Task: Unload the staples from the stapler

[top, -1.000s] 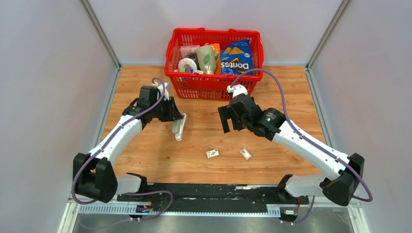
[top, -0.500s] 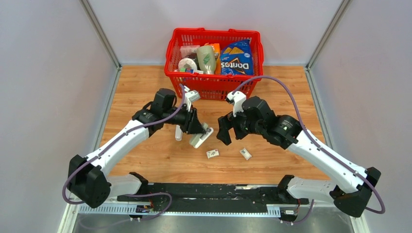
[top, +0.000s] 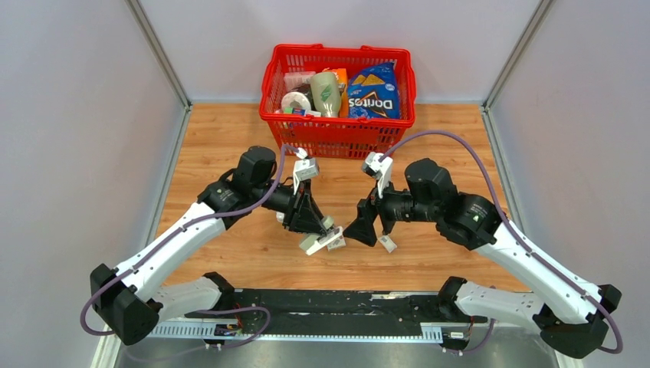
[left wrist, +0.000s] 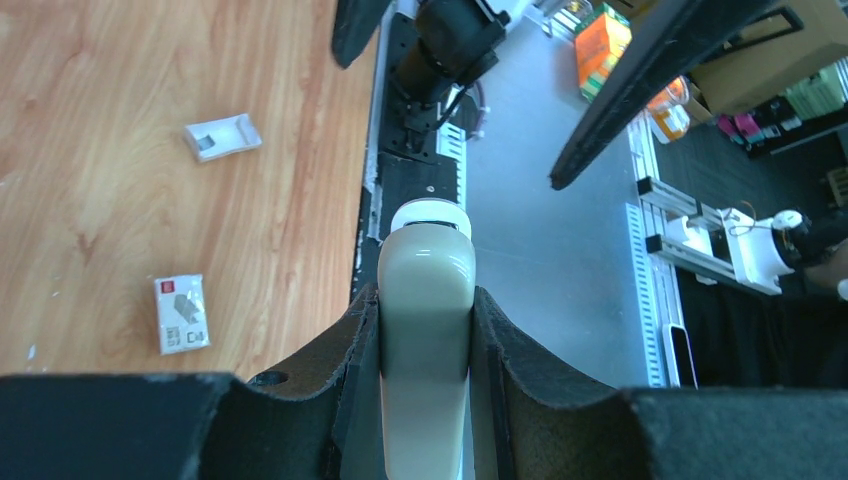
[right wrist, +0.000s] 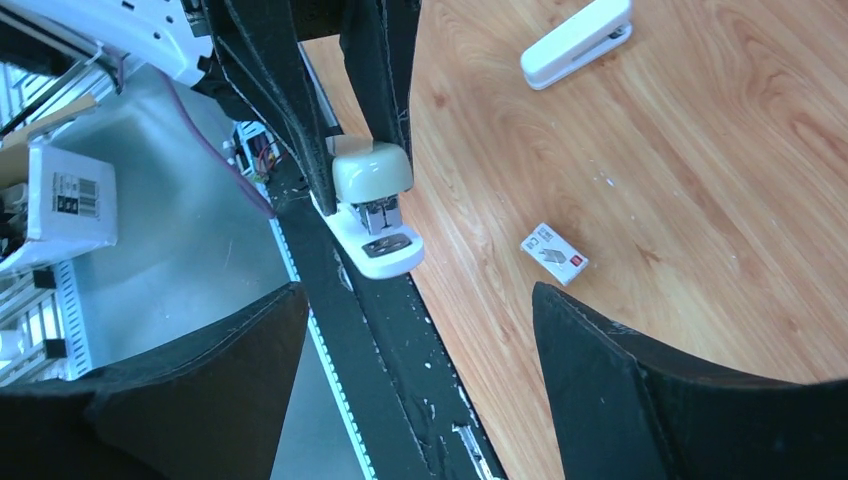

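Observation:
My left gripper (top: 310,222) is shut on a cream stapler (top: 316,242) and holds it above the table, nose toward my right gripper. In the left wrist view the stapler (left wrist: 425,330) is squeezed between both fingers of the left gripper (left wrist: 425,300). My right gripper (top: 368,230) is open and empty, just right of the stapler and facing it. In the right wrist view its fingers (right wrist: 200,380) frame the stapler (right wrist: 370,205), whose metal staple channel faces the camera, apart from the right gripper (right wrist: 418,300).
A second white stapler (right wrist: 578,40) lies on the wood. Two small staple boxes lie near the front (top: 336,242) (top: 387,244), also in the left wrist view (left wrist: 182,313) (left wrist: 222,137). A red basket (top: 337,138) of groceries stands at the back.
My left gripper has carried the cream stapler right and toward the near edge, off the table. My right gripper has swung left and up to face it, still open.

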You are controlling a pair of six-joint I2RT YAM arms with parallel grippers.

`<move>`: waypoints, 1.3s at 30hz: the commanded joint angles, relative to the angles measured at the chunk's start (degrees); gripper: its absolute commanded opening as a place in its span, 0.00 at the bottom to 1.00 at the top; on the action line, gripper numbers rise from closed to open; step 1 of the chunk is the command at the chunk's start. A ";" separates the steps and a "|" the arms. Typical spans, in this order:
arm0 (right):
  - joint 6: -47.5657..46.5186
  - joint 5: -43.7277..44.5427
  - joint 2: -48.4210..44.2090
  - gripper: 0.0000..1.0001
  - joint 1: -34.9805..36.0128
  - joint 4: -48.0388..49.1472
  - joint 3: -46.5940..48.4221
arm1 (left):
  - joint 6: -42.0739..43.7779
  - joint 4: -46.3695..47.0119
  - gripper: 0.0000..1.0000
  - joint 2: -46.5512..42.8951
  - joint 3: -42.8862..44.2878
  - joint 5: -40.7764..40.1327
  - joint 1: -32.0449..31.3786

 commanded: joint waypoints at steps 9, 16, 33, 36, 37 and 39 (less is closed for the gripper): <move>-2.84 -10.59 3.25 0.77 3.02 7.85 -0.16 | 3.19 0.20 0.00 -2.09 0.93 4.89 -2.89; -3.72 -11.83 3.33 0.66 4.69 7.85 -0.95 | 3.10 1.16 0.00 -3.15 0.49 6.38 -3.15; -1.61 -13.58 7.03 0.44 5.84 11.89 -0.78 | 2.22 3.28 0.00 -5.61 -0.56 9.37 -4.03; -1.70 -14.20 7.73 0.35 6.36 11.63 -0.78 | 2.31 3.10 0.00 -5.78 -0.56 8.85 -4.03; -1.78 -14.55 7.73 0.31 6.45 11.46 -0.95 | 2.40 3.10 0.00 -5.96 -0.56 8.76 -4.03; -1.70 -14.99 7.12 0.28 6.72 11.46 -1.74 | 2.49 3.10 0.00 -6.05 -0.56 8.41 -4.03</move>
